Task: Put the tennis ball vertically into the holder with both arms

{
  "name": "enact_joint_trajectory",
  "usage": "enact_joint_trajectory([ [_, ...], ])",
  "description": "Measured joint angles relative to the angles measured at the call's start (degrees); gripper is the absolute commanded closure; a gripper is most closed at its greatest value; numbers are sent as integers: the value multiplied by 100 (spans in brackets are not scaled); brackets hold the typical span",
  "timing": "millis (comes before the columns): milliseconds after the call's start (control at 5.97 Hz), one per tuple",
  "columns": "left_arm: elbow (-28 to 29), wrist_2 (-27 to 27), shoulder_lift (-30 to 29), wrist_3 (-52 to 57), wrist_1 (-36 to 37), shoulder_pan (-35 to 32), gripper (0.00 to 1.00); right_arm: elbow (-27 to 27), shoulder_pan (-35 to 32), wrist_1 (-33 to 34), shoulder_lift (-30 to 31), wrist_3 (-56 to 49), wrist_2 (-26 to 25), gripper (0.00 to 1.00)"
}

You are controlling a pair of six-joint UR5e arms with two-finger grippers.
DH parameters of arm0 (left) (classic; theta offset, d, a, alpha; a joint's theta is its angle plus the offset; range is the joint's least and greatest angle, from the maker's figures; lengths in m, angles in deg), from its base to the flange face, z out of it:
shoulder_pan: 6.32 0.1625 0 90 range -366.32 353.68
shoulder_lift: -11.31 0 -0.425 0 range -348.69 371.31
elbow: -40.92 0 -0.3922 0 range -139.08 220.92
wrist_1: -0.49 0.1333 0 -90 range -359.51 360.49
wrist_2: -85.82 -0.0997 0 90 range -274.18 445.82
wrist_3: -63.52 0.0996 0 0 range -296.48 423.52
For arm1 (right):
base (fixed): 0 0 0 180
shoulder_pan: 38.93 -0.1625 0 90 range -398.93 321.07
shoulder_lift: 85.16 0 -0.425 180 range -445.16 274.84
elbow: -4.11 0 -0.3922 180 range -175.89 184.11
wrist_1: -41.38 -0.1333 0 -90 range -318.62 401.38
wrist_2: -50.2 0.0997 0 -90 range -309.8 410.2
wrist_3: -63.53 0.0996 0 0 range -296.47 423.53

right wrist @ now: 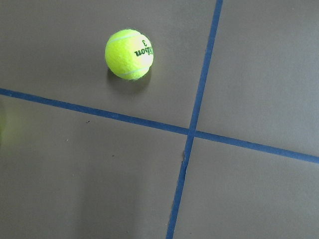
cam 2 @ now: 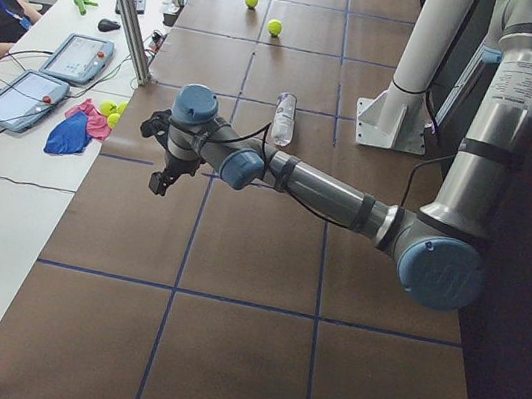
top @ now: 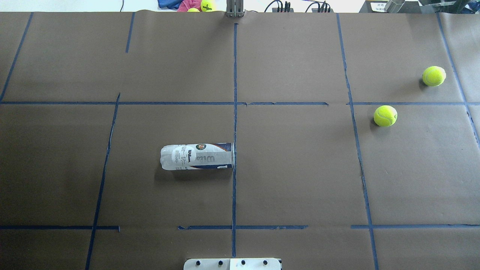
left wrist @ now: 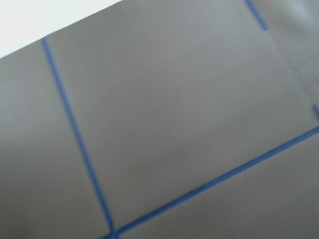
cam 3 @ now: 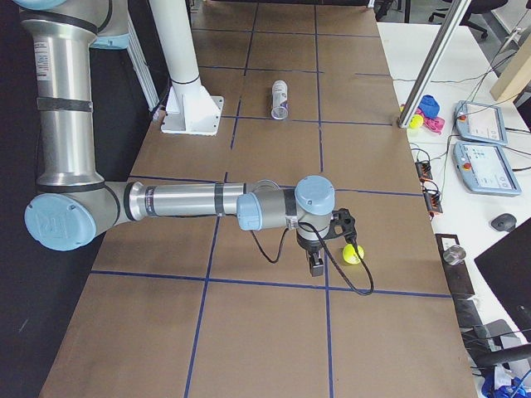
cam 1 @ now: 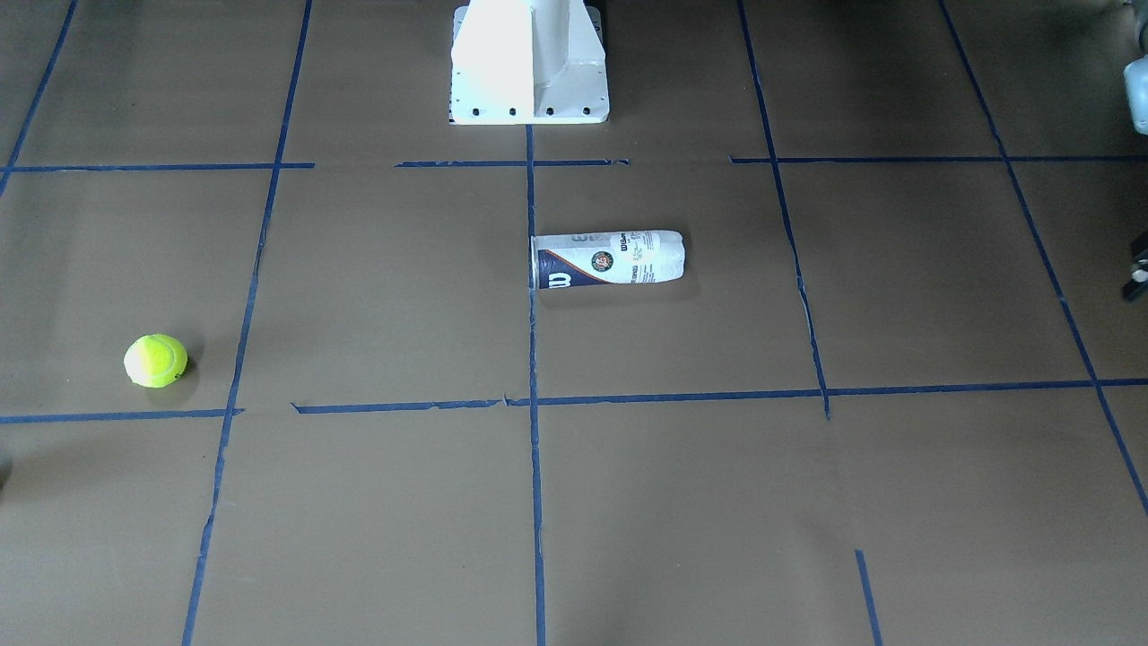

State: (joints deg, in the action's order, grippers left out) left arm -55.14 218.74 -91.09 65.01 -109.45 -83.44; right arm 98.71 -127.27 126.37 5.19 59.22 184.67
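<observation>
The holder (top: 197, 156) lies on its side near the table's middle, open end at the centre tape line; it also shows in the front view (cam 1: 608, 259). Two tennis balls lie on the robot's right: one (top: 385, 115) nearer the middle, one (top: 434, 75) farther out. The right wrist view shows one ball (right wrist: 129, 54) on the paper, no fingers in sight. My right gripper (cam 3: 318, 264) hangs just beside a ball (cam 3: 353, 254). My left gripper (cam 2: 160, 178) hovers over bare paper, far from the holder (cam 2: 283, 119). I cannot tell whether either gripper is open or shut.
The white pedestal base (cam 1: 529, 63) stands at the robot's edge of the table. Blue tape lines grid the brown paper. Spare balls and cloths (cam 2: 86, 120), tablets and an operator are on the side bench beyond the table's far edge.
</observation>
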Motion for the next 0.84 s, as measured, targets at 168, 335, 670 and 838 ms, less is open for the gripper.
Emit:
enact_joint_trajectory([
  [168, -115, -17, -320, -84, -105, 435, 0, 4, 0, 0, -2, 0, 0, 0],
  [335, -171, -39, -738, -240, -118, 917, 0, 5, 0, 0, -6, 0, 0, 0],
  [670, -243, -550, -1538, -600, -101, 2038, 0, 6, 1, 0, -8, 0, 0, 0],
  [838, -316, -1191, -1759, -771, -90, 2738, 0, 6, 4, 0, -8, 0, 0, 0],
])
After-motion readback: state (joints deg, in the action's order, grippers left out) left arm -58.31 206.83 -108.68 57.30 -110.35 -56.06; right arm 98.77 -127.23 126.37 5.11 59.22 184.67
